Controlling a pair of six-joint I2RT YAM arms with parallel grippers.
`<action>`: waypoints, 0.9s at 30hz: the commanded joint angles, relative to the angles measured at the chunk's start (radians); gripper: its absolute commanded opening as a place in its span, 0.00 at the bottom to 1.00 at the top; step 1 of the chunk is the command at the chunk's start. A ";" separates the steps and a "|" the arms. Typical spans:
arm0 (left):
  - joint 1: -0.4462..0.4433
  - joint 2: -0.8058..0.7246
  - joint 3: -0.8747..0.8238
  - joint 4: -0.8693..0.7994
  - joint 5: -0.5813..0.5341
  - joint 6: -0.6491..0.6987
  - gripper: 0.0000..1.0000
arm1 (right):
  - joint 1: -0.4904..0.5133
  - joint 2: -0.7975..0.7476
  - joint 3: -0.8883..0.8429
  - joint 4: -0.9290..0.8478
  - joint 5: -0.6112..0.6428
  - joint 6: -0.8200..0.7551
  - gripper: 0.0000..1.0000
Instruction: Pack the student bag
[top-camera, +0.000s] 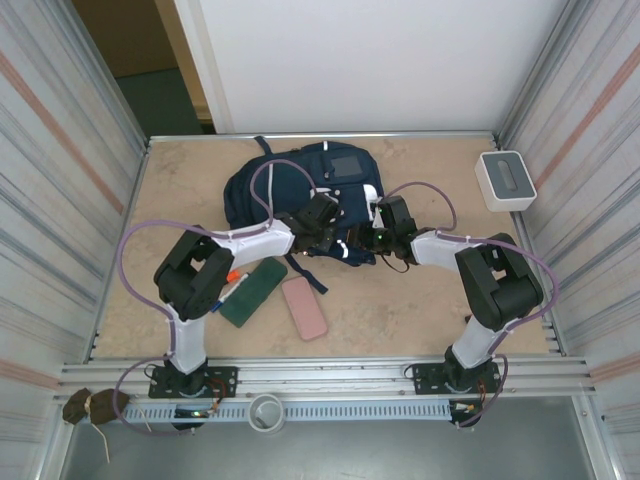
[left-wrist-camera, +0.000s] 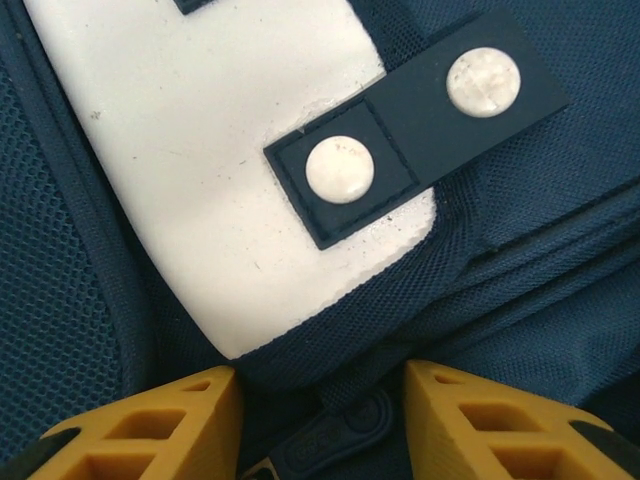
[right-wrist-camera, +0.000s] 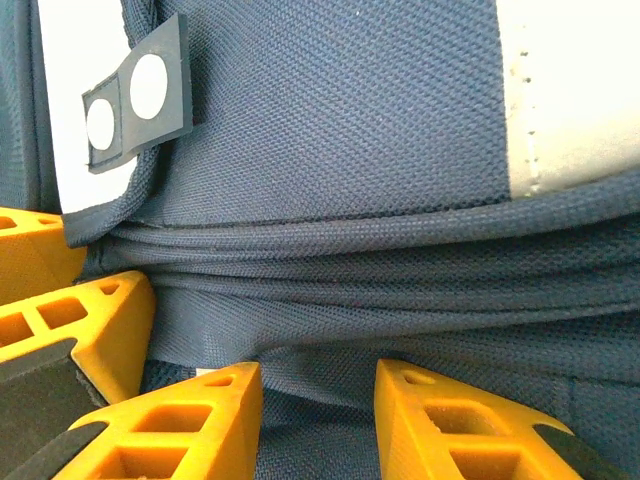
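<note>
The student bag (top-camera: 290, 185), navy with a grey patch, lies at the back middle of the table. Both grippers press on its near edge. My left gripper (top-camera: 318, 222) (left-wrist-camera: 318, 385) is open. Its yellow fingers (left-wrist-camera: 180, 420) stand either side of a dark zipper pull (left-wrist-camera: 335, 440) without touching it, just below the white label (left-wrist-camera: 220, 180). My right gripper (top-camera: 385, 230) (right-wrist-camera: 318, 375) is shut on a bunched fold of the bag's fabric (right-wrist-camera: 320, 350). In the right wrist view the left gripper's fingers (right-wrist-camera: 70, 320) show at the left edge.
A green pencil case (top-camera: 253, 292) and a pink case (top-camera: 304, 307) lie on the table in front of the bag, with a marker (top-camera: 232, 283) beside the left arm. A white-grey box (top-camera: 505, 180) sits at the back right. Corrugated walls enclose the table.
</note>
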 joint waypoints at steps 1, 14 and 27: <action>0.015 0.035 0.025 -0.012 -0.032 0.015 0.46 | -0.007 0.026 -0.042 -0.076 0.015 -0.001 0.34; 0.032 0.010 0.017 -0.063 -0.053 0.066 0.22 | -0.033 0.011 -0.057 -0.087 0.020 -0.014 0.33; 0.041 -0.070 -0.008 -0.044 -0.014 0.076 0.03 | -0.046 -0.003 -0.059 -0.103 0.025 -0.021 0.33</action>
